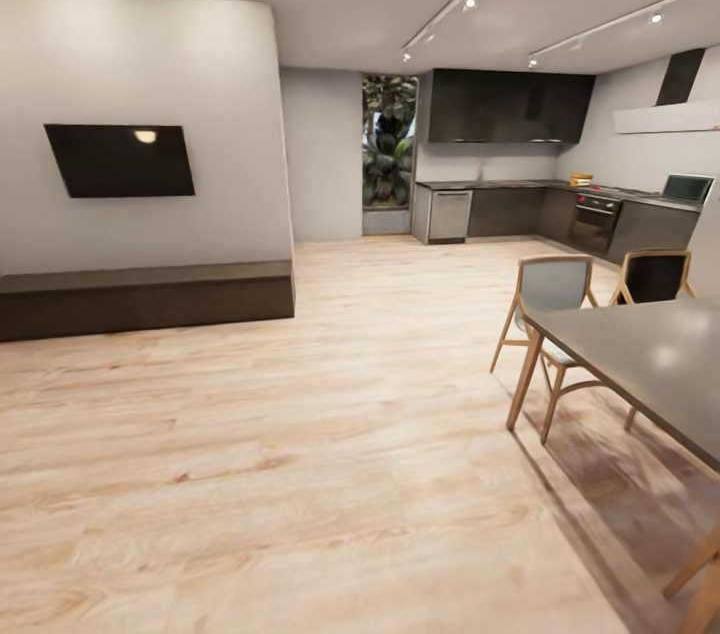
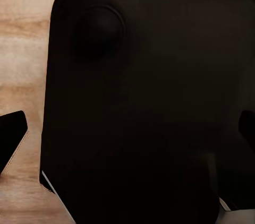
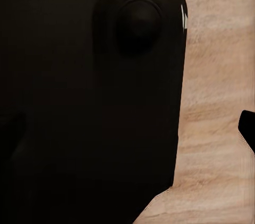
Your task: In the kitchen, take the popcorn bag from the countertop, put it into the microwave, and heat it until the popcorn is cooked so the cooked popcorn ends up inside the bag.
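Far across the room is the kitchen, its grey countertop [image 1: 500,184] running along the back wall and round the right corner. At its right end sits the pale mint microwave [image 1: 688,188], dark door shut. A small tan-yellow shape [image 1: 581,179] on the countertop may be the popcorn bag; it is too distant to tell. The popcorn is out of view. In the left wrist view my left gripper [image 2: 127,134] hangs open over my black base, fingertips [image 2: 11,134] far apart. My right gripper [image 3: 127,128] also looks open, with one fingertip [image 3: 247,127] showing at the picture's edge.
A grey dining table [image 1: 650,354] with two wooden chairs [image 1: 548,289] stands close on the right. A wall TV [image 1: 120,159] hangs over a low dark bench [image 1: 150,294] on the left. Wooden floor [image 1: 350,394] stretches toward the kitchen, which has a dark built-in oven [image 1: 596,219].
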`<state>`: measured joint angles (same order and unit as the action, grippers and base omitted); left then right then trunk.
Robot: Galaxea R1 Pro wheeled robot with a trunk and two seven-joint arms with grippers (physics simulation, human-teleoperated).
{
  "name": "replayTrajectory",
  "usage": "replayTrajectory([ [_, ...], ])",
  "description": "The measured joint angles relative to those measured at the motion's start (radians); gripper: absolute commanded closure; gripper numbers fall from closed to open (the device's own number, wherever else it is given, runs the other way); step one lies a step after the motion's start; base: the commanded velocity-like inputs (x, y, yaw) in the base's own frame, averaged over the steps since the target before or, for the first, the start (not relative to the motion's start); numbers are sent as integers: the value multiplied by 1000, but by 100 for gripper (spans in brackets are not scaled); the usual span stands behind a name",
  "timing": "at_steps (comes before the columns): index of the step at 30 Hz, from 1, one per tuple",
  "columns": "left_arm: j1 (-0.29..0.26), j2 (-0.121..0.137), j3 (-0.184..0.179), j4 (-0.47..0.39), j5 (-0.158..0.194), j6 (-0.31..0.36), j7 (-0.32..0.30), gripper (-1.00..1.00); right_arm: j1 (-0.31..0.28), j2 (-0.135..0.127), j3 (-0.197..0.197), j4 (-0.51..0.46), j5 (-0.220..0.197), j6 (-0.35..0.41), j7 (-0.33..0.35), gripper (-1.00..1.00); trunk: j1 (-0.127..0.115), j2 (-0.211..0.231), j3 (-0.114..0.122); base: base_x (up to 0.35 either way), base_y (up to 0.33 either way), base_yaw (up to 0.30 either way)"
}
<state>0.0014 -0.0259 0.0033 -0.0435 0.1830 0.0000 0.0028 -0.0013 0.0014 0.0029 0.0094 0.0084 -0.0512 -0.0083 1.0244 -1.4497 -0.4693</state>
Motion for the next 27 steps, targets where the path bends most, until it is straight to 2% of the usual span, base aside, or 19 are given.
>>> replayTrajectory([
  [27, 0, -2, 0, 0, 0, -1, 0, -100, 0, 0, -1, 0, -3, 1, 0, -100, 0, 0, 0, 324, 112, 0],
])
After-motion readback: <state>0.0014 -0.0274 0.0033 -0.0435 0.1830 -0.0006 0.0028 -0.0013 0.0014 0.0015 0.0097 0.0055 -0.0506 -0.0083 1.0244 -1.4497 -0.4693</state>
